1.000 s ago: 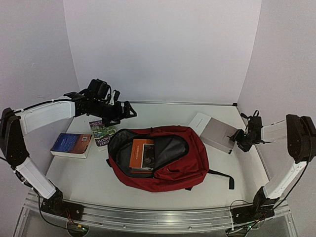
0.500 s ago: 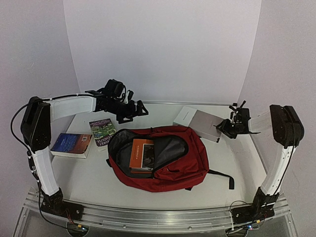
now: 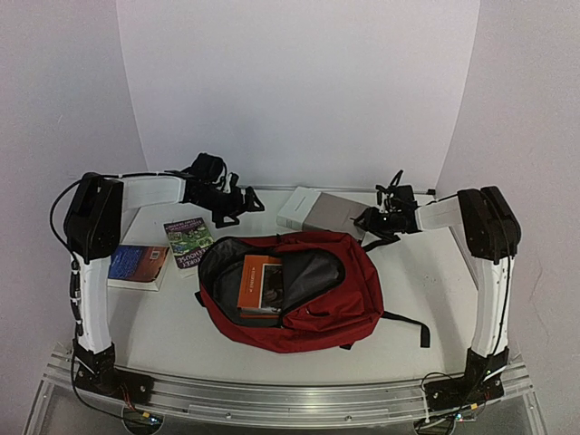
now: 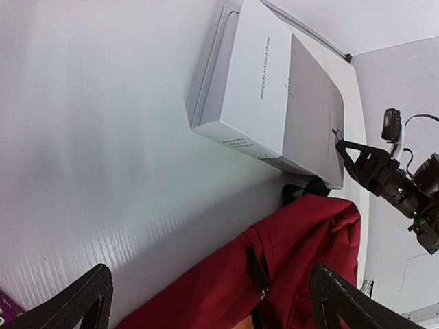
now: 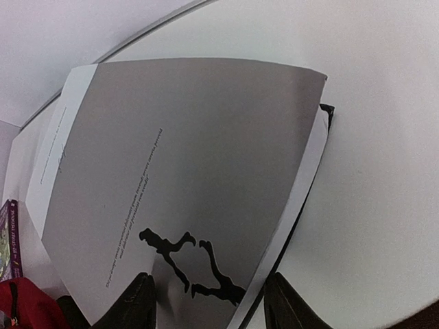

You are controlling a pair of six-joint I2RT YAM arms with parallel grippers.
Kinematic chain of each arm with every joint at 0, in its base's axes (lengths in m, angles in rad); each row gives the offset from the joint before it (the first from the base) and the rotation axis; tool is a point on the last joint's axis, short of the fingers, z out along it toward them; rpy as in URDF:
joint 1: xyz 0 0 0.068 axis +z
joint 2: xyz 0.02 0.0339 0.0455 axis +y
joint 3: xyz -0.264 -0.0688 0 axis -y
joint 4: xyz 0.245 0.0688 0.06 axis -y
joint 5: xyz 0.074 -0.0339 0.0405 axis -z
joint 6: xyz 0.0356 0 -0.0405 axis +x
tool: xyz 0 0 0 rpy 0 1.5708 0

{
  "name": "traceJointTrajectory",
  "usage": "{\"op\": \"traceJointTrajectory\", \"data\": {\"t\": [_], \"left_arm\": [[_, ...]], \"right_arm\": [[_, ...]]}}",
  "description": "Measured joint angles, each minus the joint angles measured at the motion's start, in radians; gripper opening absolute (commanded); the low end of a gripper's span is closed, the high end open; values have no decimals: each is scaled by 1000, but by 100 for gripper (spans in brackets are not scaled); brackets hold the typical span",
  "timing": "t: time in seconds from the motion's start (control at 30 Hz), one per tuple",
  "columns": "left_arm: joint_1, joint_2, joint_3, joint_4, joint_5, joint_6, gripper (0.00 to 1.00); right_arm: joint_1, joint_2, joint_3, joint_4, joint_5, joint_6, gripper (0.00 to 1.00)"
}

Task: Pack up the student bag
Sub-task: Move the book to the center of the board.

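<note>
The dark red student bag (image 3: 308,299) lies open in the middle of the table with an orange book (image 3: 259,283) in its mouth. Its top edge also shows in the left wrist view (image 4: 288,274). A thick grey-and-white book (image 3: 319,211) lies behind the bag, and it also shows in the left wrist view (image 4: 274,96). My right gripper (image 3: 370,220) holds this book (image 5: 185,157) by its near right corner, one finger on the cover and one past the edge (image 5: 212,305). My left gripper (image 3: 239,206) is open and empty above the bag's back edge (image 4: 209,308).
A blue book (image 3: 138,264) and a green-and-purple book (image 3: 188,241) lie on the table left of the bag. A black strap (image 3: 410,322) trails from the bag's right side. White walls close the back and both sides.
My right gripper has swept left along the back with the grey book, bringing it from the right side to behind the bag. My left gripper has moved slightly right.
</note>
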State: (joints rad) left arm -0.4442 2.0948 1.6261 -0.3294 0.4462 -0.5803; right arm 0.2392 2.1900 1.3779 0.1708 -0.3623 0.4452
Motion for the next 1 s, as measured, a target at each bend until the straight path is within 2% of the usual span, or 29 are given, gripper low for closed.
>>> {"op": "traceJointTrajectory", "data": {"t": [0.17,0.5,0.9,1.0], "left_arm": [[14,105,100,-3,-1,31,99],[21,193,169,-4,-13,98,98],[51,311,267,-9,-12,145,98],[51,317,288,-9,-12,162,95]], "right_arm": [[41,39,64,-18,2,0,51],[130,100,174,-53,-3,-18,50],[177,137,218,-51,-11,4,50],[178,138,218,-51,-11,17,50]]}}
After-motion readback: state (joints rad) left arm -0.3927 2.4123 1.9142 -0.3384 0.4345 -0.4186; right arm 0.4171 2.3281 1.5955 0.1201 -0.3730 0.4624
